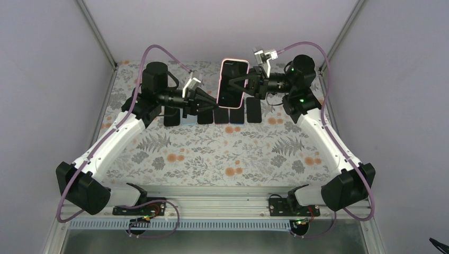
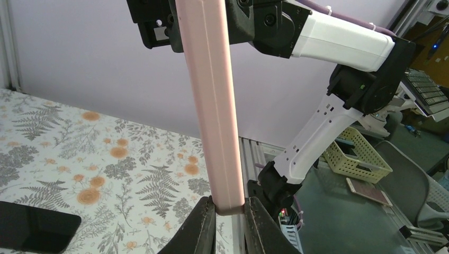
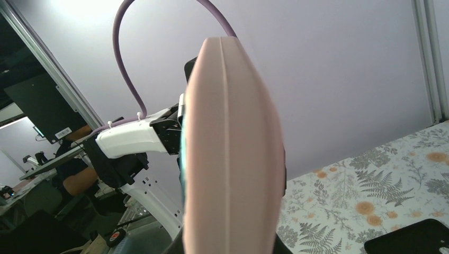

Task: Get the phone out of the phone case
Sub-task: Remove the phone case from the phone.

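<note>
The phone (image 1: 232, 84), dark screen facing the top camera, sits in a pink phone case (image 1: 234, 61) and hangs upright above the back of the table. My right gripper (image 1: 239, 82) is shut on it from the right side. My left gripper (image 1: 214, 100) pinches its lower left part. In the left wrist view the pink case edge (image 2: 212, 106) rises from between my shut fingertips (image 2: 229, 209). In the right wrist view the case edge (image 3: 230, 159) fills the middle and hides my fingers.
A row of several dark phones (image 1: 222, 116) lies on the floral table cloth (image 1: 212, 159) just under the raised phone. One of them shows in the left wrist view (image 2: 32, 227) and one in the right wrist view (image 3: 413, 238). Purple walls enclose the table.
</note>
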Available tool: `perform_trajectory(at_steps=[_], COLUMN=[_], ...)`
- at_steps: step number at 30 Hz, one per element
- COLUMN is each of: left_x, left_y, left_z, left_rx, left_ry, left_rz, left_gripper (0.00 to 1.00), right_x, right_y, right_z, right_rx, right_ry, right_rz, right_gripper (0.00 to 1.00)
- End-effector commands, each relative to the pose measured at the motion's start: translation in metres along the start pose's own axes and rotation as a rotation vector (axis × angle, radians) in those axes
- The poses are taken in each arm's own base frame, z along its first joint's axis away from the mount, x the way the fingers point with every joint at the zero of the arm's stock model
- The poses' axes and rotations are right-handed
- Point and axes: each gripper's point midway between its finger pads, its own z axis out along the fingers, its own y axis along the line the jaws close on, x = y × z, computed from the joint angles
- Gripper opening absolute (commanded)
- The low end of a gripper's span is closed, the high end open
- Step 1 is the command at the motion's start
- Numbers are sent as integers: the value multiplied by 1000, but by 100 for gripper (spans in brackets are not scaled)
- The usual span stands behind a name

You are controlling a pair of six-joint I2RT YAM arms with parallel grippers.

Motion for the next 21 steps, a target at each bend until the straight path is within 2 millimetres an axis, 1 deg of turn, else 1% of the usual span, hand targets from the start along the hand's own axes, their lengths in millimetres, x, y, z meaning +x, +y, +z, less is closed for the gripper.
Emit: perform_trajectory(at_steps=[1,6,13,21], left_x=[-6,-3,-1,0], left_y=[25,30,39,49], left_z=[-6,-8,-10,-11], left_rx=[-122,-135,-164,-194], left_ry=[-16,-16,-15,-13], left_rz=[12,3,-11,-24], left_gripper=[11,10,7,5], right_x=[1,0,-1,5], right_y=[48,58,78,87], right_z=[0,0,-2,1], right_rx=[-165,-199,-253,-292], right_ry=[62,77,118,147], right_rz=[-25,-28,-57,-56], right_gripper=[4,4,4,4])
